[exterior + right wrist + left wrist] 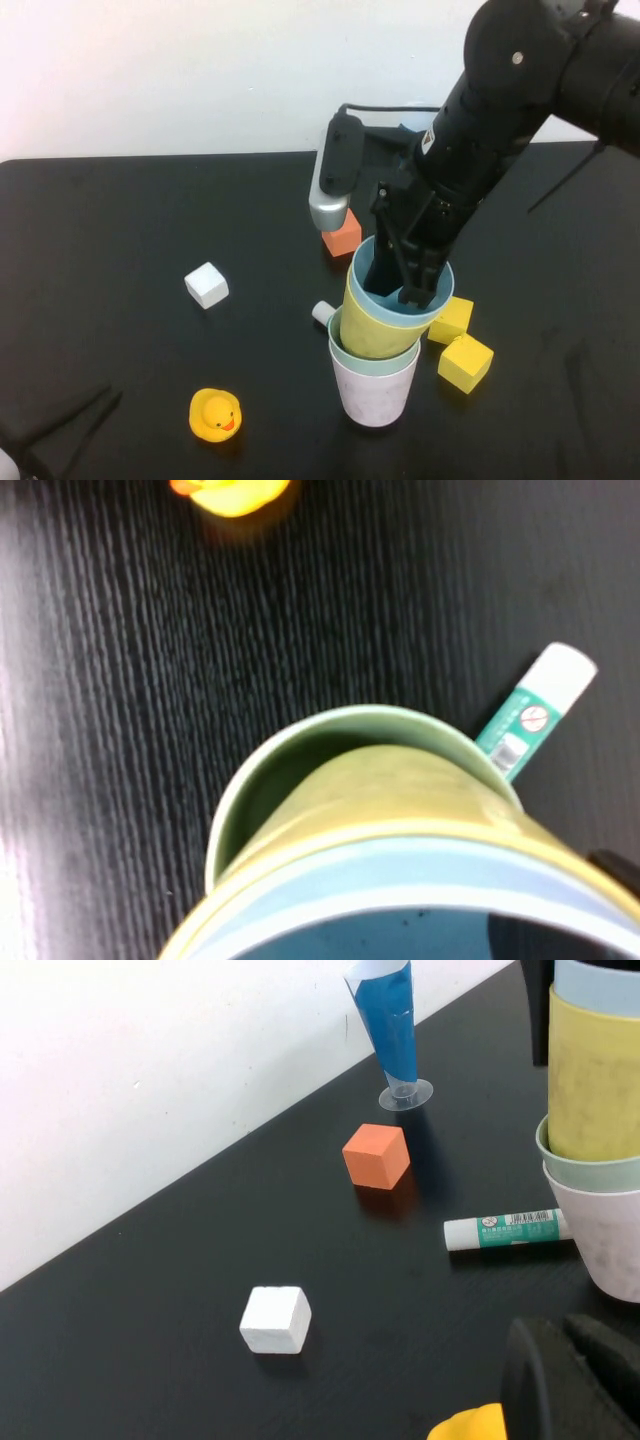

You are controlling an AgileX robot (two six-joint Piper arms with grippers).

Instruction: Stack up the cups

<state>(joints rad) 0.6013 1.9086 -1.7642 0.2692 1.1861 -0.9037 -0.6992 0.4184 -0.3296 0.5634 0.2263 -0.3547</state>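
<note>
Left gripper [45, 430] low at near-left table [120, 220] edge, fingers shut, nothing between. Duck [215, 414] just beyond it. Stack near centre: pink cup [375, 390] at base on table, green cup [350, 355] in it, yellow cup [378, 325] tilted inside green, blue cup [372, 262] nested on top. Right gripper [417, 285] reaches into blue cup, one finger inside rim; grip cannot tell. Two yellow blocks [458, 345] right of stack. Glue stick [505, 1229] touching pink cup's left. White cube [207, 285] further left. Orange cube [342, 236] behind stack, cone cup [390, 1025] beyond.
</note>
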